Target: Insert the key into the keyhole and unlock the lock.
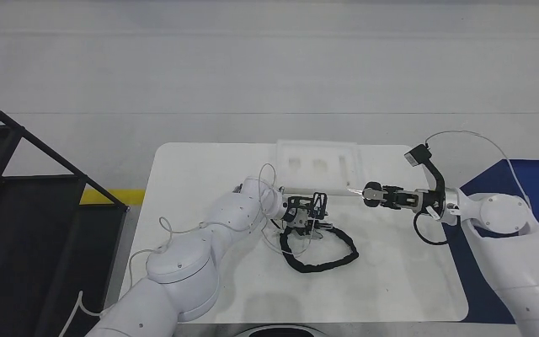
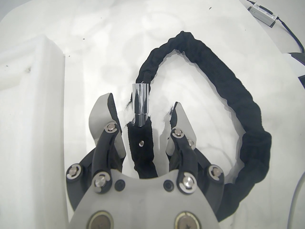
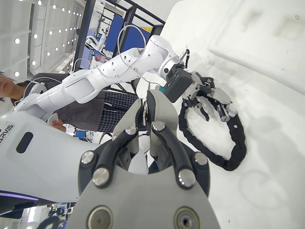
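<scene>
A black fabric-sleeved chain lock (image 1: 324, 257) lies looped on the white table. Its chrome cylinder (image 2: 140, 104) sticks out of one sleeve end, and the keyhole face (image 3: 224, 119) looks toward my right arm. My left gripper (image 2: 143, 111) stands open over that end, one finger on each side of the cylinder with gaps showing; it also appears farther off as the left gripper (image 3: 213, 107). To the right of the lock and above the table, my right gripper (image 1: 368, 193) is shut on the dark-headed key (image 3: 144, 110), whose tip points toward the lock.
A white foam tray (image 1: 318, 163) with rectangular recesses sits just behind the lock, its edge (image 2: 51, 91) close beside my left gripper. A grey power adapter (image 2: 262, 13) with a cable lies beyond the table edge. Bare tabletop (image 1: 404, 270) spreads in front and to the right.
</scene>
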Motion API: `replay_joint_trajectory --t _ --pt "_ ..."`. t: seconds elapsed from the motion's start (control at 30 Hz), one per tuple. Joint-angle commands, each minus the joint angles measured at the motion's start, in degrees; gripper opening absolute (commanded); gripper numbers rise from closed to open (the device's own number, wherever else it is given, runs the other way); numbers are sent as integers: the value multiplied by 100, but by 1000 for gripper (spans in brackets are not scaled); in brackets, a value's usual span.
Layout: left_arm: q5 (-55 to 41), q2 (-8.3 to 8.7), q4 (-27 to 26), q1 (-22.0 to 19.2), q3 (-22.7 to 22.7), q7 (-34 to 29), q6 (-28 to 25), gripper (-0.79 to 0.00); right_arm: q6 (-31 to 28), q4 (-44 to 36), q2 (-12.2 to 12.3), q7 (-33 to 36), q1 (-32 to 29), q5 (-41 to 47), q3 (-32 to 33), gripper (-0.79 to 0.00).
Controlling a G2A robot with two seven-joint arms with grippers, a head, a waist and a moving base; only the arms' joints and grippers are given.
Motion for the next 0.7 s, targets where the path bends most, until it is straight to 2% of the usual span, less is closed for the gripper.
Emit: replay_joint_trajectory --t 0.0,0.1,0.23,0.27,0.3,0.33,0.37,0.4,0.67 --pt "1 1 -1 0 0 2 1 -357 0 1 0 0 1 0 0 -785" --pt "1 1 -1 0 0 2 1 -391 0 1 0 0 1 0 0 -785" --pt "1 1 -1 0 0 2 1 -394 0 1 0 0 1 0 0 -785" --pt "1 1 -1 0 0 2 1 -354 0 1 0 0 1 0 0 -785" --pt "1 1 -1 0 0 2 1 -259 0 1 0 0 1 0 0 -785" --pt "1 1 -1 0 0 2 1 -129 0 1 0 0 1 0 0 -785" --pt "1 1 -1 0 0 2 1 -43 0 1 0 0 1 0 0 -785" --pt "1 1 -1 0 0 2 1 0 0 1 0 0 1 0 0 -785" --pt "1 1 -1 0 0 2 1 0 -28 -59 -8 -98 -107 21 -37 -785"
